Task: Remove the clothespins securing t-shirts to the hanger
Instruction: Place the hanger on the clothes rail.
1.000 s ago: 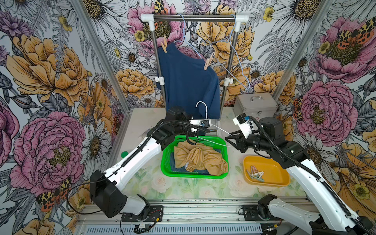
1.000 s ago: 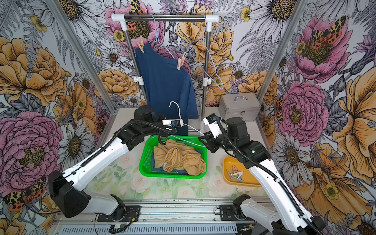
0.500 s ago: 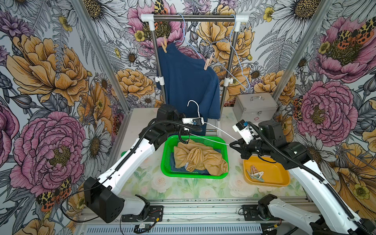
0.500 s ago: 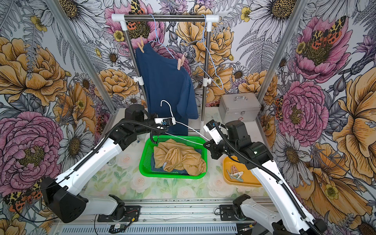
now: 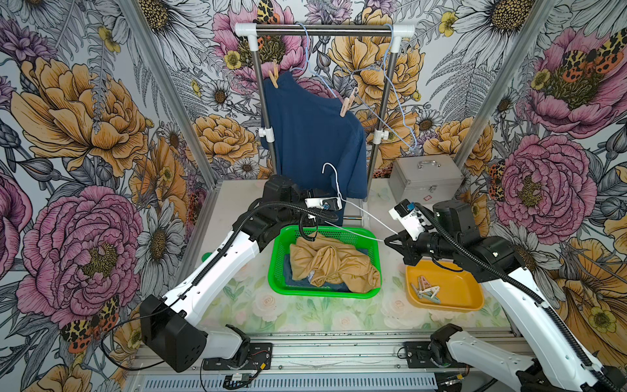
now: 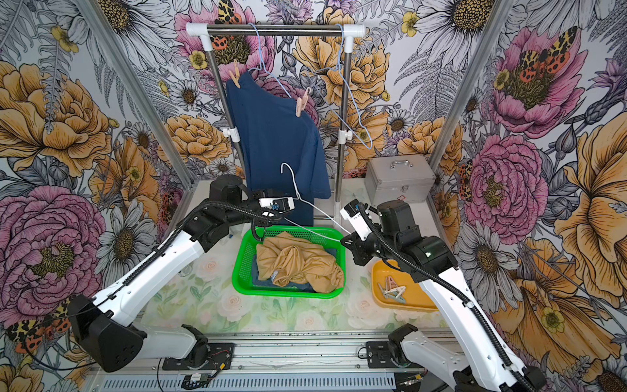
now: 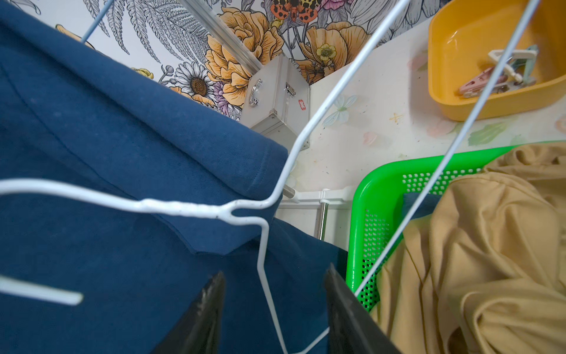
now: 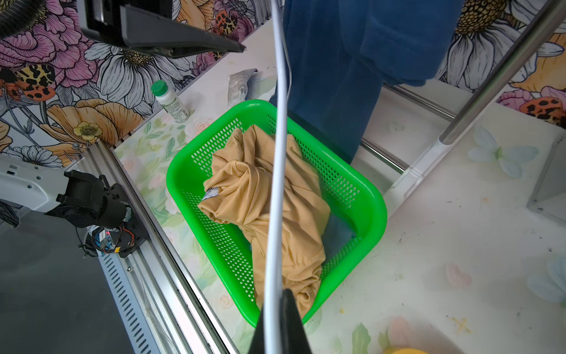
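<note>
- Both top views: the navy t-shirt point(image 5: 315, 135) hangs on the rack point(image 5: 322, 30), pinned by two peach clothespins point(image 5: 347, 103). The tan t-shirt point(image 5: 332, 264) lies in the green basket point(image 5: 322, 292), and loose pegs point(image 5: 425, 288) sit in the yellow tray point(image 5: 468, 292).
- Left wrist: my left gripper point(image 7: 272, 282) stands apart, with the white hanger point(image 7: 183, 208) wire passing between its jaws.
- Right wrist: my right gripper point(image 8: 277, 306) is clamped on that hanger, above the basket.

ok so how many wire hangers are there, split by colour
white wire hanger: 1
pale blue wire hangers: 2
total: 3
</note>
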Controlling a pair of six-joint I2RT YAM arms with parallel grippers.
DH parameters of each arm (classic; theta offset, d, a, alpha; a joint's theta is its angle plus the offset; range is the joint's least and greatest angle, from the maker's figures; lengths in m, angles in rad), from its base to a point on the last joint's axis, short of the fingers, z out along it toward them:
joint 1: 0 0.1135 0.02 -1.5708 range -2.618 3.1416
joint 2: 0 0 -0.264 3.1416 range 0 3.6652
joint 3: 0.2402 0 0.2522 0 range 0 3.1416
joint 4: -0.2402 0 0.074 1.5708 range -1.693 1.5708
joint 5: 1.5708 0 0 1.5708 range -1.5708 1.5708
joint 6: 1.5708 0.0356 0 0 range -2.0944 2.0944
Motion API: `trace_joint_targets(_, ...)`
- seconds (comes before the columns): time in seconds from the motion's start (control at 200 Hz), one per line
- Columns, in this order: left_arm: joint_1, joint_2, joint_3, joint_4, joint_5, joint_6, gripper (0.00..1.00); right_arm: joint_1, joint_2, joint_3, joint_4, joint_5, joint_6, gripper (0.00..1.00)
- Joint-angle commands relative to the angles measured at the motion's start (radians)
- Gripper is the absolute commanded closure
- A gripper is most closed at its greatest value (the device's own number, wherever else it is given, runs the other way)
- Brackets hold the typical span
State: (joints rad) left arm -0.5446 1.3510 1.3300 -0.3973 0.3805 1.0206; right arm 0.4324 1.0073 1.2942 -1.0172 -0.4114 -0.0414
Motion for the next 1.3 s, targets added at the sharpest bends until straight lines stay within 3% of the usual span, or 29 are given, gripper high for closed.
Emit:
trace_joint_targets(0.0,0.01,-0.038,0.023,-0.01,0.028,-0.029,0.41,-0.002,-0.025,0.039,0.018,0.018,-0.034,1.0)
trace_joint_targets(0.335,0.044,-0.137,-0.009,0.003,0.102,-0.205,0.29,-0.002,-0.115,0.037,0.033,0.043,-0.13,1.0)
trace_joint_targets(0.755,0.043,-0.256,-0.068,0.098,0.124,-0.408,0.27,-0.004,-0.192,0.178,0.167,0.105,-0.155,1.0)
trace_joint_targets(1.085,0.001,-0.217,-0.076,0.239,0.101,-0.501,0.25,-0.004,-0.203,0.295,0.227,0.229,-0.174,1.0)
trace_joint_targets(1.295,-0.028,-0.128,0.009,0.278,0.11,-0.544,0.25,-0.003,-0.181,0.349,0.226,0.355,-0.19,1.0)
